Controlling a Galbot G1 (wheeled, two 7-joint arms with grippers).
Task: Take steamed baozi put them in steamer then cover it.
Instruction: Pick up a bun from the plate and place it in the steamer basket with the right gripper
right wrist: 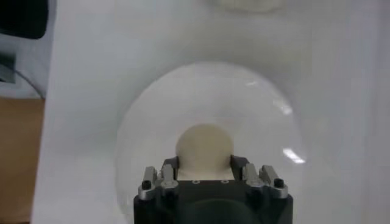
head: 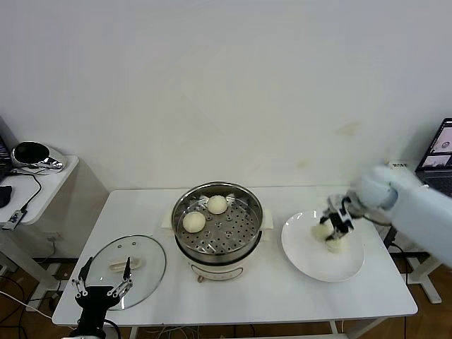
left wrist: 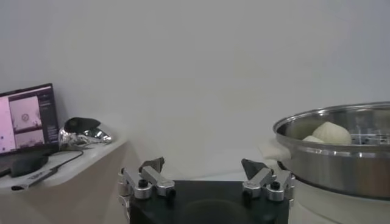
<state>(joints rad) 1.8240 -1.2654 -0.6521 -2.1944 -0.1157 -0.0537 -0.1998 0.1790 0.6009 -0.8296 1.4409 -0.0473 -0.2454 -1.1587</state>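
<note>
The steamer (head: 217,233) stands mid-table with two steamed baozi (head: 217,204) (head: 194,222) on its perforated tray. To its right, two more baozi are at a white plate (head: 308,260). My right gripper (head: 335,224) is raised over that plate, shut on one baozi (right wrist: 204,146) between its fingers; the other baozi (head: 337,246) lies on the plate. The cover (head: 147,252), a glass lid, lies flat at the table's left. My left gripper (head: 103,284) hangs open at the lid's near edge, holding nothing. The left wrist view shows the steamer (left wrist: 341,159) off to one side.
A side table (head: 42,185) to the left carries a shiny object (head: 32,155) and cables. A laptop (head: 439,152) sits at the far right. The wall stands close behind the table.
</note>
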